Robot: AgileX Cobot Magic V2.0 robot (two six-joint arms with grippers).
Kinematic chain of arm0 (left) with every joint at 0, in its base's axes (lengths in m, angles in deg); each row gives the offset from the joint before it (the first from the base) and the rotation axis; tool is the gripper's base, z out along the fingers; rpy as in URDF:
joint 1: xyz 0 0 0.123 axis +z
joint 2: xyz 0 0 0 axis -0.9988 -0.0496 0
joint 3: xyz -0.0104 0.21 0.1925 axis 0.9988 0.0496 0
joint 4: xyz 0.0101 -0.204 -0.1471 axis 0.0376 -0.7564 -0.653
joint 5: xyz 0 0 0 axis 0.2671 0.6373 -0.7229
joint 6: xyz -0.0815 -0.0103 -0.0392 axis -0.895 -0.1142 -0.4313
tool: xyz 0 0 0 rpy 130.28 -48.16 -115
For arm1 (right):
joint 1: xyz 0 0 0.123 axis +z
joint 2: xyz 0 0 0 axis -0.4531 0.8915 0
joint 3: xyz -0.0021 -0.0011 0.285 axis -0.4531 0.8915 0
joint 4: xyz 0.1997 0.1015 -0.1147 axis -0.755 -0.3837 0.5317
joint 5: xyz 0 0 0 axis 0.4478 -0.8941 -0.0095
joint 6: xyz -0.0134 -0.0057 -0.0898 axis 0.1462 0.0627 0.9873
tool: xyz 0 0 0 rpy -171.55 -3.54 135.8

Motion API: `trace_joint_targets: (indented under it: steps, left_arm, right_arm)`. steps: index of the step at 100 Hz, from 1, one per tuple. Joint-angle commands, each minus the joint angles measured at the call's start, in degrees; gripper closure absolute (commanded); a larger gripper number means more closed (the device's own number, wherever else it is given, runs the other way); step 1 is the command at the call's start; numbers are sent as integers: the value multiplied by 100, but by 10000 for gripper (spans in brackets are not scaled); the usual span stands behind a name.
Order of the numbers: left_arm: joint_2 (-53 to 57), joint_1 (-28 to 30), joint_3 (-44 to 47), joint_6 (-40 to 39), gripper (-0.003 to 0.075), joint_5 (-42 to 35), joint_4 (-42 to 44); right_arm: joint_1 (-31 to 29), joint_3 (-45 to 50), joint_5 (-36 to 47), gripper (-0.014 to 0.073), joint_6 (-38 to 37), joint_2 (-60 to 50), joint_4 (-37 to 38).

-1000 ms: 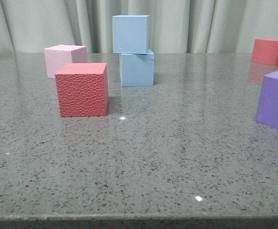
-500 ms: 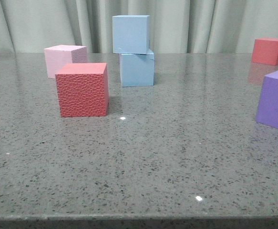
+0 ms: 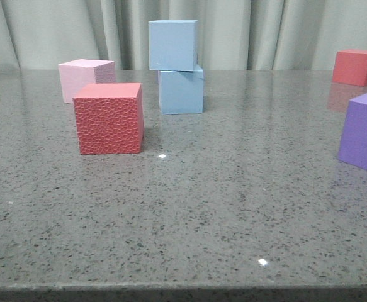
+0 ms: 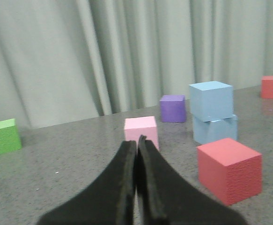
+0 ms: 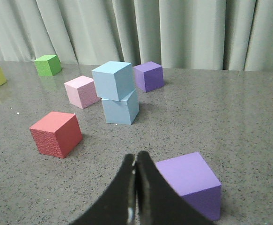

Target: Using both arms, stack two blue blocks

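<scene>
Both hands are clenched on nothing and well back from the work: the left hand [image 4: 137, 187] at the bottom centre of its wrist view, the right hand [image 5: 136, 192] likewise. Beyond them, near the top centre of the front view, the upper blue block [image 3: 172, 44] sits on the lower blue block [image 3: 180, 91], slightly offset to the left, on the grey speckled surface [image 3: 233, 207]. The stacking appears done; the next move seems only to keep clear.
</scene>
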Motion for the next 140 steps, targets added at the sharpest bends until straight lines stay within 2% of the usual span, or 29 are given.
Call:
trace_joint_targets:
  steps: [1, 23, 56, 140]
  left_arm:
    - [104, 381, -26, 16, 738, -421, -97]
    - [492, 1198, 429, 6, 738, -421, -342]
    - [741, 1749, 1003, -192, 738, -421, -456]
    - [741, 1752, 1111, -192, 738, -299, -473]
  right_arm:
    - [-10, -128, 487, 662, 49, 57, 107]
    - [-10, -128, 487, 662, 49, 57, 107]
    - [-10, -128, 496, 662, 49, 57, 107]
    - [-10, -128, 486, 662, 49, 57, 107]
